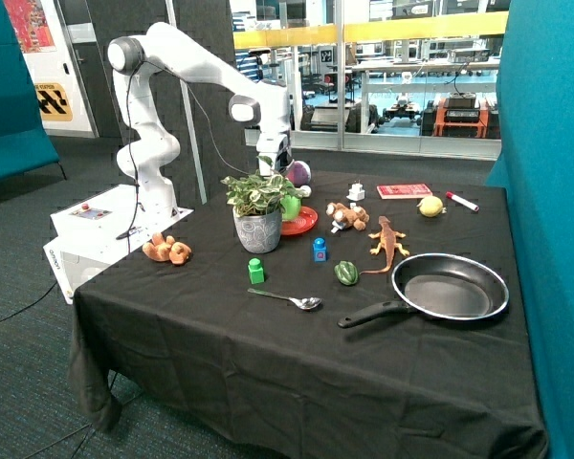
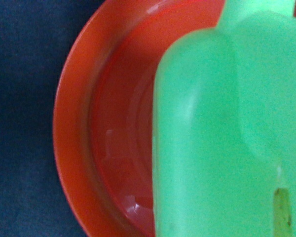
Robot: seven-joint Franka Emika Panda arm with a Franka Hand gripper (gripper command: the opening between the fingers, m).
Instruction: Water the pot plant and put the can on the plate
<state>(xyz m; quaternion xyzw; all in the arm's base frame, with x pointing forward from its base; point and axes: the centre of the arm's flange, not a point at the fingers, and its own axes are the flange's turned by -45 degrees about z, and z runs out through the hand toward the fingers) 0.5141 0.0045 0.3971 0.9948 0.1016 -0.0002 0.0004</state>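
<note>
Can [image 1: 291,206]: bright green, sat on the plate [image 1: 304,225], just behind the pot plant [image 1: 258,215].
Plate: red-orange, rim showed around the can close up.
Gripper [image 1: 273,168]: hung low over can; grip unclear.
Pan [image 1: 450,287]: near right, apart.

The table [image 1: 297,325] is seen from its front corner, slightly above, while the can [image 2: 222,133] and plate [image 2: 79,148], shared with it, are viewed close-up from the wrist.
</note>
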